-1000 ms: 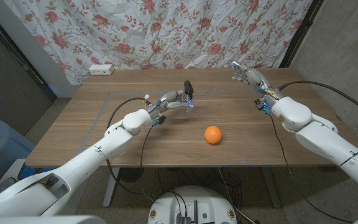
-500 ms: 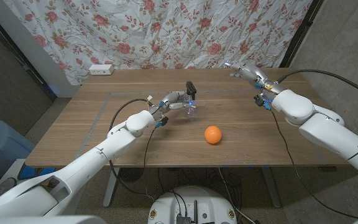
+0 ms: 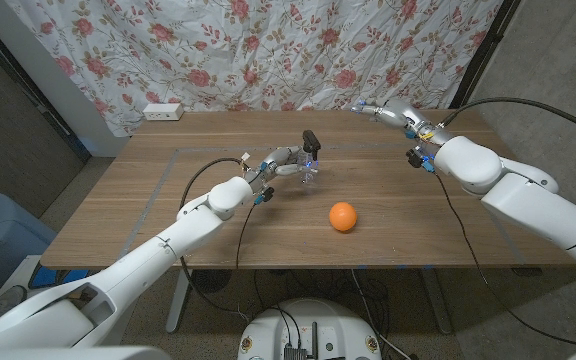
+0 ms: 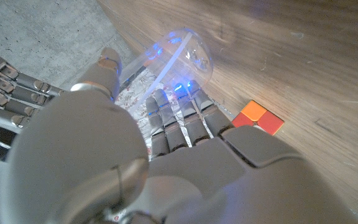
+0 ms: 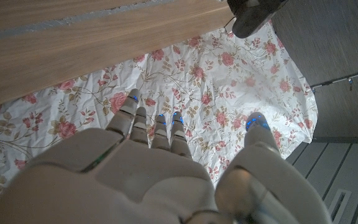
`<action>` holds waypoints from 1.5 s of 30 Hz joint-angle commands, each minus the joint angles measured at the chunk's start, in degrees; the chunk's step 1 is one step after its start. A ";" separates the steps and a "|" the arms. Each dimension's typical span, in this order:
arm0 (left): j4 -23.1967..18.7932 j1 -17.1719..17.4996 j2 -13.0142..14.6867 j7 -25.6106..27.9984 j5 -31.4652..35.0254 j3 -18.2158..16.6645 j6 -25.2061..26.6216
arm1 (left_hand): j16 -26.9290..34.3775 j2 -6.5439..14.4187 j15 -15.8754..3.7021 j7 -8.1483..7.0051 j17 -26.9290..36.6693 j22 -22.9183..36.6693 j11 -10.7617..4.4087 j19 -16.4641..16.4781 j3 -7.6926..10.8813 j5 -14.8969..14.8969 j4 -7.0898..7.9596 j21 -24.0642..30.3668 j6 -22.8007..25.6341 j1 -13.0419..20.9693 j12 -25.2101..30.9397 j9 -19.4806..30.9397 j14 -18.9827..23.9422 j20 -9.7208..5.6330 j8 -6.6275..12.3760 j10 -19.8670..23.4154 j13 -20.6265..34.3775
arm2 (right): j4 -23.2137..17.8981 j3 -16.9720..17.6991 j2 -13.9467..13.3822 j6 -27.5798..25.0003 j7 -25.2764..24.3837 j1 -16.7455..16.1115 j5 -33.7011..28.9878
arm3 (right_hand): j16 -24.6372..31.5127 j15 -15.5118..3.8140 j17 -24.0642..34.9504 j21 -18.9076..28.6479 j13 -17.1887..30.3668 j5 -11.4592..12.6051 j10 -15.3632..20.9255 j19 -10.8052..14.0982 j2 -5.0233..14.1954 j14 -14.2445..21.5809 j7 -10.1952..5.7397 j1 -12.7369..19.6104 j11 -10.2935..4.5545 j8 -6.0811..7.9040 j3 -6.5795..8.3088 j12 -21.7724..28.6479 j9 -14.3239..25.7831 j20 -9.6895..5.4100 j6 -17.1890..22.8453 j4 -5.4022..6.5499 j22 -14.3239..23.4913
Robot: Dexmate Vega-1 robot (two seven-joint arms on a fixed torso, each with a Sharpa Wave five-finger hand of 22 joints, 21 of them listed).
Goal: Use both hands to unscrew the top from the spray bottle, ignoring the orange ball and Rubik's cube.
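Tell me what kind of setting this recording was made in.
Probably an improvised indoor robot test space, not a home: a white rose-patterned cloth backdrop hangs behind the brown wooden table, bare grey walls flank it, and a white power strip sits at the table's far edge.

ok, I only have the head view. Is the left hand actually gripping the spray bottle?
Observer: Yes. The left wrist view shows the left hand with its fingers wrapped round the clear spray bottle.
Operator: Can't find the cube.
Observer: The Rubik's cube lies on the table just past that hand, apart from the bottle.
Operator: Anything in the right hand?
Observer: No. The right wrist view shows the right hand empty, fingers apart, pointing toward the floral cloth.
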 commanded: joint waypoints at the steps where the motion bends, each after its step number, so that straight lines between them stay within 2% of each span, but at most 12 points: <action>1: -3.57 0.44 -0.30 2.47 1.30 0.47 2.98 | 0.24 0.64 -4.82 0.46 0.26 0.12 0.21 0.44 -0.22 0.14 0.01 -0.07 0.24 -0.31 0.24 0.09 0.50 -0.12 0.34 0.65 0.32 | -5.25 -3.46 -2.39 -13.05 0.68 2.88 -10.26 | 0.14 0.51 -0.04 0.15 0.12 0.30 -0.71 0.44 -0.69 -0.06 -0.38 1.12 -0.18 0.57 0.38 -0.05 0.33 0.70 1.56 0.15 0.20; 14: -6.67 1.36 0.96 3.57 2.04 0.46 6.05 | 0.35 1.03 -4.71 0.51 0.38 0.14 0.19 0.34 -0.62 0.17 -0.03 -0.32 0.43 -0.36 0.28 -0.06 0.48 -0.08 0.59 0.74 0.56 | -8.45 -7.15 -3.47 -18.04 5.48 7.02 -15.57 | -0.41 1.11 -0.04 -0.28 0.15 1.05 -3.53 -0.97 -1.74 -1.76 -0.63 2.95 0.71 0.67 0.94 -0.66 0.79 1.00 1.99 0.39 0.23; 19: -7.10 1.41 1.22 3.95 2.76 0.68 6.63 | 0.41 1.08 -4.70 0.54 0.40 0.15 0.25 0.30 -0.80 0.18 -0.10 -0.42 0.82 -0.33 0.30 -0.12 0.54 -0.05 0.81 0.80 0.65 | -9.15 -8.40 -3.37 -18.96 7.17 8.44 -17.17 | -0.99 1.21 0.01 -0.84 0.17 1.43 -4.27 -3.56 -2.36 -3.98 -0.77 3.48 0.44 0.60 1.09 -0.51 1.07 1.07 2.02 0.76 0.22; 26: -7.80 1.47 1.46 5.06 4.39 1.15 7.84 | 0.45 1.23 -4.67 0.64 0.43 0.15 0.20 0.25 -0.96 0.19 -0.11 -0.52 0.89 -0.33 0.35 -0.19 0.54 0.03 0.92 0.93 0.74 | -10.77 -11.10 -3.07 -21.94 9.53 10.75 -21.38 | -1.19 1.26 0.07 -0.81 0.18 1.68 -6.30 -5.03 -2.61 -5.59 -0.92 3.40 0.33 0.73 1.10 -0.86 1.29 1.09 2.65 1.17 0.24; 36: -7.64 1.23 1.09 4.96 4.52 1.51 8.90 | 0.39 1.41 -4.59 0.55 0.37 0.16 0.38 0.32 -1.20 0.22 -0.09 -0.63 0.95 -0.47 0.35 -0.30 0.55 -0.01 1.08 1.00 0.89 | -11.86 -14.72 -2.15 -24.82 13.56 13.51 -26.25 | -1.13 1.30 0.14 -0.66 0.21 1.83 -8.02 -5.79 -2.79 -6.43 -1.06 2.94 0.20 0.64 0.97 -1.03 1.45 1.12 2.75 1.54 0.26; 45: -8.37 1.40 1.11 5.75 4.61 1.38 10.38 | 0.22 1.80 -4.51 0.74 0.26 0.16 0.38 0.30 -1.19 0.30 -0.05 -0.75 0.83 -0.54 0.31 -0.40 0.51 0.03 1.14 0.98 1.02 | -11.85 -16.14 -1.37 -25.14 15.60 14.43 -29.08 | -1.12 1.34 0.14 -0.62 0.22 1.77 -8.45 -6.09 -2.97 -6.79 -1.09 2.68 0.26 0.58 0.85 -0.96 1.51 1.15 2.72 1.66 0.27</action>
